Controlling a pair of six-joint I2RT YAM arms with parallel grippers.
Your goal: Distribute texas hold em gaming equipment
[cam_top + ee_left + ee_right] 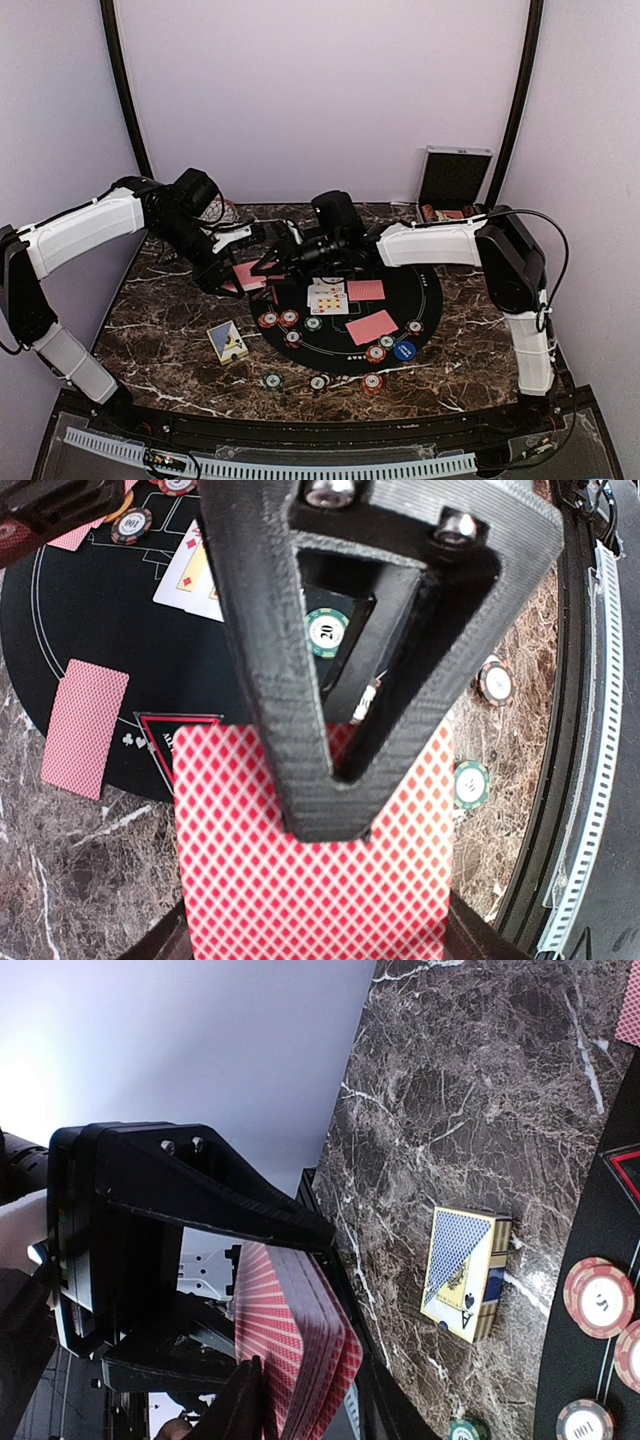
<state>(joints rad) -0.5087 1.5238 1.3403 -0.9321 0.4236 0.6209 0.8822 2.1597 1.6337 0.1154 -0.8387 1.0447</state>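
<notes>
Left gripper [232, 277] clamped on a deck of red-backed cards [310, 880], held above the left edge of the black round mat [425, 292]. Right gripper [270, 262] stood at the deck's edge; its grip could not be told. Dealt cards [326, 296] and poker chips [289, 318] crowded the mat. Bare marble table [160, 310] lay open at left, around the card box [227, 342].

The right gripper [283, 1300] shows two black fingers [220, 1185] standing apart, with a fanned stack of red-backed cards [300, 1345] at their tips; whether they clamp the stack cannot be determined. A blue and yellow card box [465, 1272] bearing an ace of spades lies on the marble table [470, 1090], apart from the stack. At the right edge a red chip [598, 1298] rests on the black mat [615, 1220], a grey chip [585, 1422] lies lower in the frame, and a green chip [468, 1430] sits at the bottom edge.
</notes>
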